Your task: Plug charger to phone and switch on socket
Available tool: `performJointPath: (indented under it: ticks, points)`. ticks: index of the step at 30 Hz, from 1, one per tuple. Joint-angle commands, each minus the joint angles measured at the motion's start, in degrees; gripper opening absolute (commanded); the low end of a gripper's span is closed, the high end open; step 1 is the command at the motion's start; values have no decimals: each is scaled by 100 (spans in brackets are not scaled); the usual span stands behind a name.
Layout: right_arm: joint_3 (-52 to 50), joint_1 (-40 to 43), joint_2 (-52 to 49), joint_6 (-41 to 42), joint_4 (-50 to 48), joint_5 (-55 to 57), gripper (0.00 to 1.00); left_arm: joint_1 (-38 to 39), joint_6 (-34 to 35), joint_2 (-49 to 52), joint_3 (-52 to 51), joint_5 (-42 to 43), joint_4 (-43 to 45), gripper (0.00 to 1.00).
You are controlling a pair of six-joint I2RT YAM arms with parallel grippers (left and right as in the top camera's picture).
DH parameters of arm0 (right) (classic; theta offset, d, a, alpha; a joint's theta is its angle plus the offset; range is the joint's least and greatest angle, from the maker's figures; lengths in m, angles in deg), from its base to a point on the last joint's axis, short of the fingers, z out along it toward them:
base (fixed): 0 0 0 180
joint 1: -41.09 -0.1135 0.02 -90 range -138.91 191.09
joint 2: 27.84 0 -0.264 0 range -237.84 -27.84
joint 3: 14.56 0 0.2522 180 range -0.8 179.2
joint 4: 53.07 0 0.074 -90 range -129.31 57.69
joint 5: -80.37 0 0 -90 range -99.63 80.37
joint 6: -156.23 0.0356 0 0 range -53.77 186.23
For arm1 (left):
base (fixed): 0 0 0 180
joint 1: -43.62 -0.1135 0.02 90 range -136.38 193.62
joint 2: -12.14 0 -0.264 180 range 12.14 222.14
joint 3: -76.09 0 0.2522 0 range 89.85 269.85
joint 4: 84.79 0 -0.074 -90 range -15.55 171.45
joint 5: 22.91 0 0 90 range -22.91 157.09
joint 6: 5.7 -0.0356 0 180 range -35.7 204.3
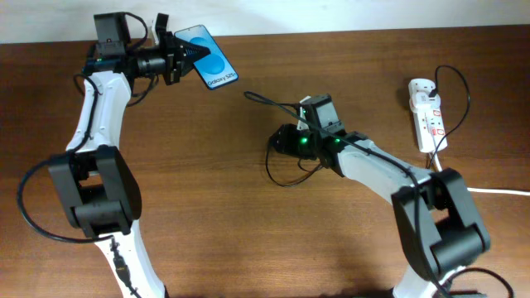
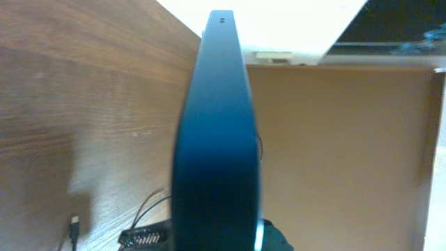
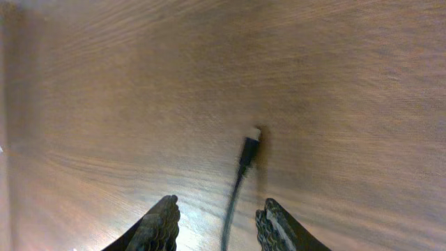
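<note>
Overhead view: at left, we see the left gripper (image 1: 184, 55) clamped on the phone (image 1: 214, 63). At centre, the right gripper (image 1: 280, 142) has its fingers spread astride the charger (image 3: 248, 150), which lies on the table (image 1: 207, 199). The socket (image 1: 426, 112) lies far right.

My arms (image 1: 89, 108) were white shells joined by bulky black joints (image 1: 91, 186), thin black cables (image 1: 25, 199) looping alongside. A green light (image 1: 305, 142) glowed at my right wrist (image 1: 331, 139); its fingers (image 3: 162, 223) were black, ribbed.
</note>
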Motion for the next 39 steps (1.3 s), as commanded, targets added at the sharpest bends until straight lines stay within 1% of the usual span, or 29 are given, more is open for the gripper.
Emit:
performJointPath:
  ticks: [1,5,12,13,16,17,26,27,28,29,30,32,33,34,35,36,37,39]
  points:
    - [-2,15,-363,83,-28,-442,41,-87,-448,-35,79,-76,-35,0]
    - [-2,9,-487,201,-68,-551,41,-85,-619,-35,-22,-42,-166,0]
    - [-2,-212,-796,428,-264,-568,38,-57,-616,-35,-391,-11,-439,0]
    - [-2,-212,-802,466,-271,-555,35,-44,-616,-35,-391,-11,-455,0]
    - [-2,-256,-1051,684,-551,-564,32,-4,-616,-33,-391,17,-466,0]
    - [-2,-254,-1158,726,-654,-581,29,-4,-616,-35,-391,151,-466,0]
    - [-2,-96,-1167,715,-839,-258,28,-4,-706,-35,-391,249,-479,0]
    - [-2,-96,-1167,697,-863,-260,24,-4,-706,-35,-391,249,-479,0]
    - [-2,-96,-1167,697,-863,-267,18,-4,-721,-35,-391,251,-479,0]
    - [-2,-96,-1165,697,-863,-297,8,-4,-721,-35,-391,254,-479,0]
    - [-2,-90,-1156,669,-866,-356,4,-4,-721,-35,-391,293,-479,0]
    - [22,-17,-946,254,-905,-752,4,-4,-850,-35,-391,522,-476,0]
    - [42,24,-682,-162,-903,-1016,4,-4,-981,-35,-391,717,-474,0]
    - [50,33,-540,-389,-883,-1132,4,-4,-1054,-35,-391,804,-468,0]
    - [68,57,-68,-855,-680,-1344,4,-4,-1235,-35,-391,1025,-442,0]
    - [76,68,249,-1080,-476,-1515,4,9,-1370,-35,-391,1305,-382,0]
    - [85,105,697,-1329,-251,-1954,4,46,-1482,-35,-391,1700,-188,0]
    - [87,90,1211,-1298,-136,-2402,4,155,-1478,-35,-391,2129,356,0]
